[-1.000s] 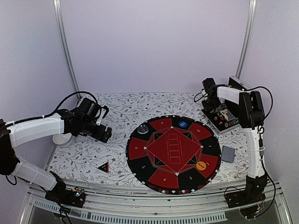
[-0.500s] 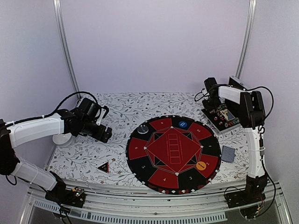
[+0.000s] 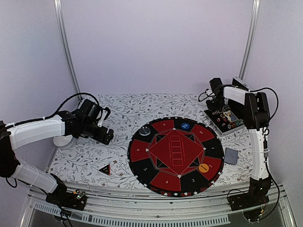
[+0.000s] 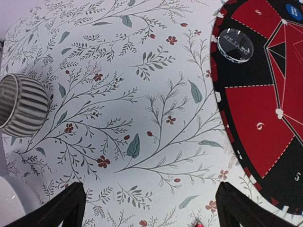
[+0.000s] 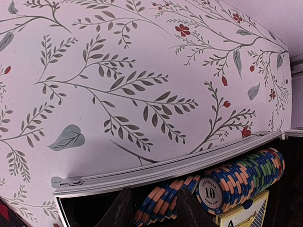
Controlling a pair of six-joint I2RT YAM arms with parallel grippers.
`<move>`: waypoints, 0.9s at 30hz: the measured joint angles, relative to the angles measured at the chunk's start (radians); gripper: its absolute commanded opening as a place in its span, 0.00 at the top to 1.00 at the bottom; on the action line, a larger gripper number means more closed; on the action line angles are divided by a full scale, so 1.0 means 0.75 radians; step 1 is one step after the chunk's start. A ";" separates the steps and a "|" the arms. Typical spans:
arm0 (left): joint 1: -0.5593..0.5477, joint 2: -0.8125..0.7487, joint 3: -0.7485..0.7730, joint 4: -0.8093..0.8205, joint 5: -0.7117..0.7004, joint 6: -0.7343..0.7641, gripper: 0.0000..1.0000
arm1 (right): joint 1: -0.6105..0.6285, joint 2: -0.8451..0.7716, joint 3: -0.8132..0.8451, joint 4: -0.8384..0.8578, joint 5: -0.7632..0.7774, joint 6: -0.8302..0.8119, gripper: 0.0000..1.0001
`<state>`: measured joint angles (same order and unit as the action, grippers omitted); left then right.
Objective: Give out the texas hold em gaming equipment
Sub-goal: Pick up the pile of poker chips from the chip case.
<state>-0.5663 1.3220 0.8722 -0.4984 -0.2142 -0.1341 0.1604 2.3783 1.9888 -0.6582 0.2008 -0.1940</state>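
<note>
In the right wrist view, orange-and-blue poker chips [image 5: 160, 204] lie in an open metal-rimmed case [image 5: 156, 171]. My right gripper [image 5: 156, 210] is open, and its dark fingers [image 5: 117, 208] straddle a few of those chips with a thin gap on the left. A longer chip row [image 5: 246, 175] fills the case beside it. From above, my right gripper [image 3: 218, 101] hangs over the case [image 3: 226, 121]. My left gripper [image 3: 102, 135] is wide open and empty above bare tablecloth [image 4: 151, 142]. On the mat lie a dark disc [image 3: 145, 131], a blue disc [image 3: 185, 126] and an orange disc [image 3: 204, 167]. A black-red triangle [image 3: 104, 169] and grey-blue cards [image 3: 231, 155] rest on the cloth.
The large round red-and-black mat [image 3: 176, 156] covers the table's middle. A white ribbed cup [image 4: 21, 104] stands left of my left gripper. A card box [image 5: 244, 215] sits in the case under the chip row. The table's rail runs along the near edge.
My right gripper has turned slightly over the case and its jaws have widened. The left arm has not moved.
</note>
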 measured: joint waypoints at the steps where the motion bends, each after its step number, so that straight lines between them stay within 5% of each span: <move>1: 0.000 0.000 0.000 -0.001 0.000 0.000 0.02 | -0.001 0.000 0.000 0.000 -0.004 0.004 0.65; 13: 0.000 0.000 0.000 0.000 0.001 0.000 0.02 | -0.008 0.008 0.000 0.012 0.224 0.024 0.63; 27: 0.001 0.000 0.000 0.001 0.006 0.000 0.02 | -0.017 0.015 0.005 0.009 0.182 0.016 0.68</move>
<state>-0.5659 1.3220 0.8722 -0.4980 -0.2096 -0.1341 0.1474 2.3894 1.9926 -0.6518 0.3374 -0.1822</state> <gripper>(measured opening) 0.982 0.332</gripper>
